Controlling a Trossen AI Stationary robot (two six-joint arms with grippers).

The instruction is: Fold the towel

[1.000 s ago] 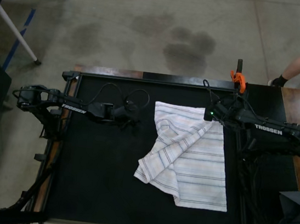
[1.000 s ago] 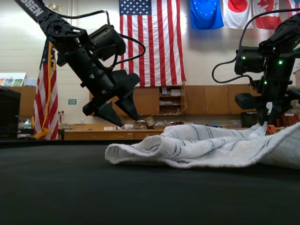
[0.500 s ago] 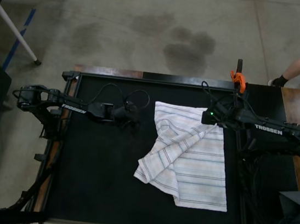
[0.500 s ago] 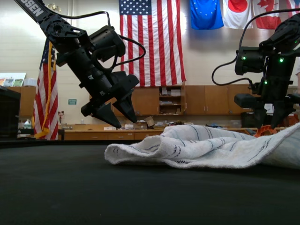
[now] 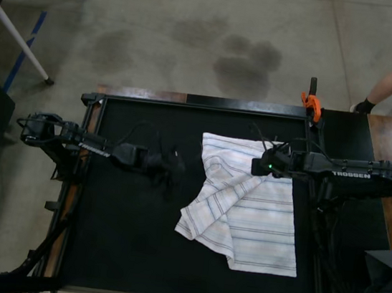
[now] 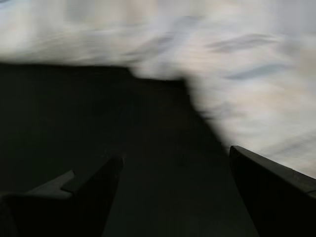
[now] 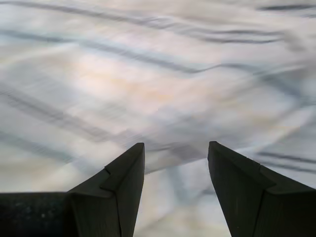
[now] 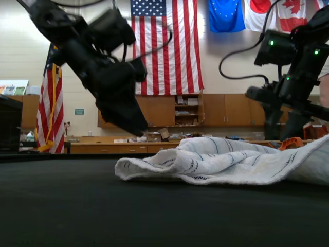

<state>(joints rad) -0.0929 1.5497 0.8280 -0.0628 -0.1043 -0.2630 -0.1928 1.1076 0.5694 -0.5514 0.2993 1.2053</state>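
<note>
Striped towel (image 5: 244, 202) rumpled; both end effectors open above.

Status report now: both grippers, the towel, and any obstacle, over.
Left gripper open, empty, above black mat beside the cloth. Right gripper open, empty, over white woven towel with thin dark stripes. Towel rumpled, partly folded. No obstacle seen.

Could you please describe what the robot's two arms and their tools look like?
Both arms are matte black with white TROSSEN lettering and looping black cables. The left tool and right tool each have two dark wedge-shaped fingers. Green indicator lights glow near the right arm's wrist.
</note>
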